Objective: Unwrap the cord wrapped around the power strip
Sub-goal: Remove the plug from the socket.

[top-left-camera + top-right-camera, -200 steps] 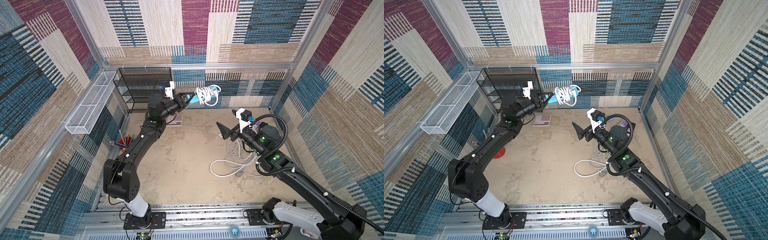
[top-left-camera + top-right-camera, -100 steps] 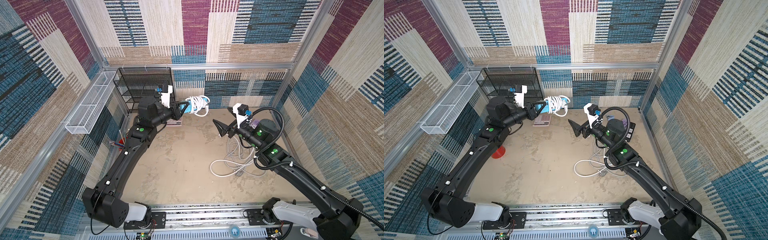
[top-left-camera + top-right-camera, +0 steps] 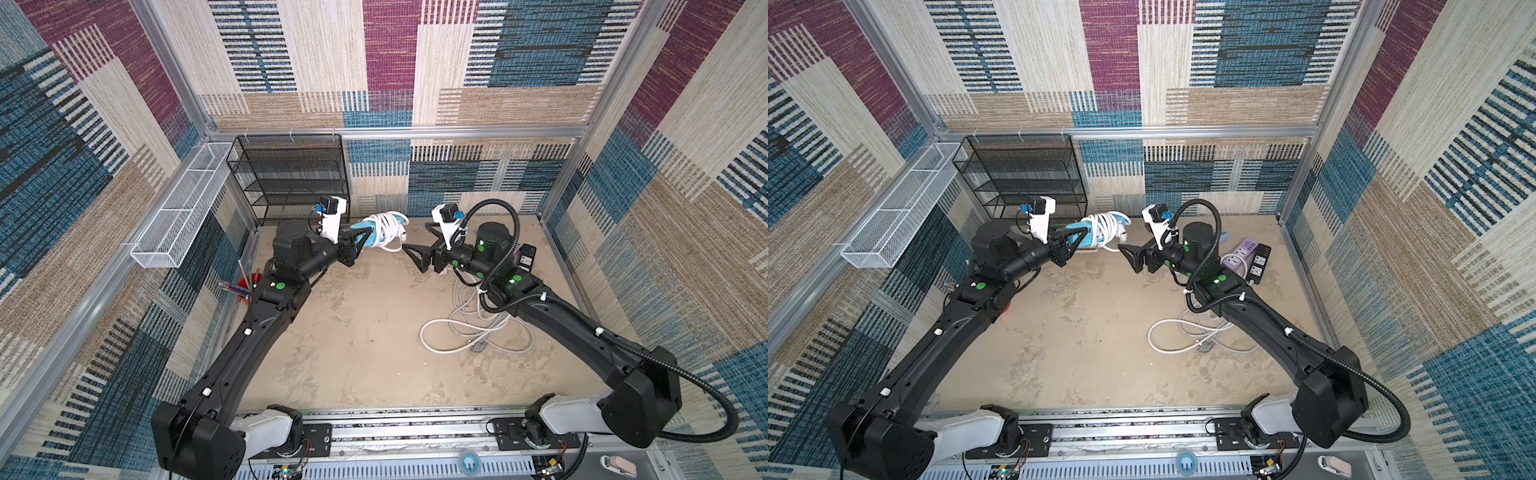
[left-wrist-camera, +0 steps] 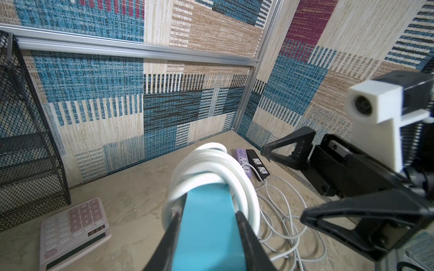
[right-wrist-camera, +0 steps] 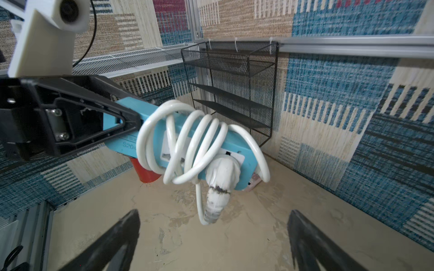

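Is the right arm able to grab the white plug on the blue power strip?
Probably yes. The right fingers are open and aimed at the plug, with only air between; the left fingers hold the blue power strip up.

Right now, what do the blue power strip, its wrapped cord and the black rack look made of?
Power strip: probably moulded plastic, smooth matte faces. Cord: glossy rubbery sheath, bending in loops. Rack: see-through black wire mesh, likely painted metal.

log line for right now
left tool: shut on strip, held in the air | cord: wrapped round strip, plug hanging | right tool: open, facing plug, no contact
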`<action>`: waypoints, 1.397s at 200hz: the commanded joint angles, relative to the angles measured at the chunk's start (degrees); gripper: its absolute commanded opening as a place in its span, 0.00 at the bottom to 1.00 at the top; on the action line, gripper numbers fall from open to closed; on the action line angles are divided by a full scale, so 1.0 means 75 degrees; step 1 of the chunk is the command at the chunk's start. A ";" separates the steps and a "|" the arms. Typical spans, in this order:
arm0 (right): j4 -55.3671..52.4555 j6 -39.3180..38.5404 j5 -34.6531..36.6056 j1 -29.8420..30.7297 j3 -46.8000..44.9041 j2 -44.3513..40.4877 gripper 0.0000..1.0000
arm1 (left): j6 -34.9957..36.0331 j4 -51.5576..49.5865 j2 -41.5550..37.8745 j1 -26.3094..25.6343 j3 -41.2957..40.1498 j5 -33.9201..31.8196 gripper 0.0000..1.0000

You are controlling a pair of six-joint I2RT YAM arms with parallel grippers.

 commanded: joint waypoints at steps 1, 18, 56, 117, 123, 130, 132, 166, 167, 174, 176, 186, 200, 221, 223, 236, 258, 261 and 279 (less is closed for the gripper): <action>0.0275 0.0308 -0.0399 -0.0040 0.0019 0.0118 0.99 | 0.0221 0.1251 -0.0107 0.0013 -0.0147 0.0368 0.00; 0.0368 0.0390 -0.0574 -0.0136 0.0001 0.0225 1.00 | 0.0217 0.1337 -0.0136 0.0021 -0.0183 0.0412 0.00; 0.0518 0.0489 -0.0760 -0.0235 -0.0028 0.0448 0.87 | 0.0149 0.1570 -0.0260 0.0016 -0.0330 0.0458 0.00; 0.0590 0.0520 -0.0731 -0.0246 0.0310 0.0661 0.65 | -0.0013 0.1733 -0.0166 0.0019 -0.0368 0.0612 0.00; 0.0574 0.0522 -0.0727 -0.0245 0.0369 0.0686 0.61 | -0.0037 0.1756 -0.0163 0.0016 -0.0348 0.0629 0.00; 0.0561 0.0519 -0.0704 -0.0239 0.0409 0.0718 0.58 | -0.0057 0.1759 -0.0152 0.0022 -0.0347 0.0640 0.00; 0.0551 0.0514 -0.0713 -0.0238 0.0420 0.0741 0.57 | -0.0062 0.1759 -0.0142 0.0017 -0.0345 0.0642 0.00; 0.0478 0.0478 -0.0641 -0.0199 0.0541 0.0953 0.55 | -0.0078 0.1829 -0.0207 0.0024 -0.0383 0.0647 0.00; 0.0478 0.0478 -0.0638 -0.0193 0.0541 0.0956 0.55 | -0.0083 0.1829 -0.0210 0.0020 -0.0389 0.0641 0.00; 0.0479 0.0477 -0.0592 -0.0177 0.0533 0.0965 0.54 | -0.0066 0.1835 -0.0224 0.0009 -0.0395 0.0636 0.00; 0.0478 0.0483 -0.0574 -0.0167 0.0524 0.0964 0.54 | -0.0064 0.1831 -0.0230 0.0011 -0.0395 0.0635 0.00; 0.0478 0.0477 -0.0532 -0.0153 0.0522 0.0963 0.50 | -0.0072 0.1848 -0.0236 0.0008 -0.0395 0.0657 0.00; 0.0528 0.0477 -0.0430 -0.0135 0.0497 0.0948 0.41 | -0.0119 0.1853 -0.0214 -0.0003 -0.0387 0.0687 0.00; 0.0518 0.0467 -0.0314 -0.0128 0.0536 0.0938 0.18 | -0.0136 0.1862 -0.0181 -0.0020 -0.0383 0.0732 0.00; 0.0514 0.0469 -0.0311 -0.0129 0.0534 0.0936 0.17 | -0.0143 0.1864 -0.0179 -0.0020 -0.0383 0.0733 0.00; 0.0501 0.0454 -0.0249 -0.0129 0.0540 0.0909 0.06 | -0.0131 0.1864 -0.0182 -0.0029 -0.0383 0.0717 0.00; 0.0489 0.0401 -0.0071 -0.0129 0.0479 0.0820 0.00 | -0.0078 0.1853 -0.0170 -0.0053 -0.0429 0.0564 0.00; 0.0489 0.0402 -0.0037 -0.0129 0.0468 0.0810 0.00 | -0.0070 0.1853 -0.0175 -0.0055 -0.0436 0.0534 0.00; 0.0501 0.0354 0.0117 -0.0127 0.0383 0.0726 0.00 | -0.0005 0.1806 -0.0146 -0.0095 -0.0482 0.0296 0.00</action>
